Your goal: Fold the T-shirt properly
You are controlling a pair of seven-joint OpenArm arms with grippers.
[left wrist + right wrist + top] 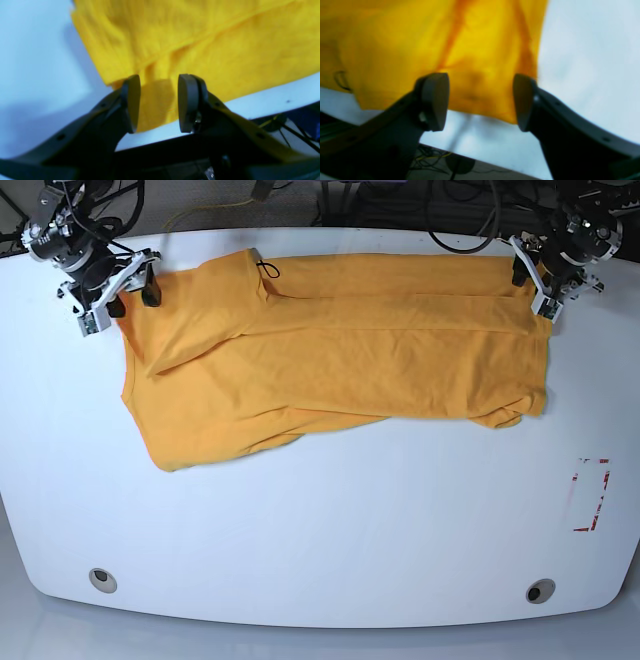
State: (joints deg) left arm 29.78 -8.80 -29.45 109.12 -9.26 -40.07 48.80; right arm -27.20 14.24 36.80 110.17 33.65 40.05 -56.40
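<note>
While the T-shirt is lying spread across the far half of the white table, its long axis is running side to side between the arms. One far corner each is being flanked: the left gripper is being held partly open and the right gripper well open, with an edge of cloth lying between the jaws and nothing clamped. Neither arm is nearer. Soft, wrinkled orange-yellow cotton is being shown, with a doubled layer along the far edge and a ragged near hem.

T-shirt: orange-yellow, spread across far half of white table
Left gripper: far right, at shirt corner
Right gripper: far left, at shirt corner
</note>
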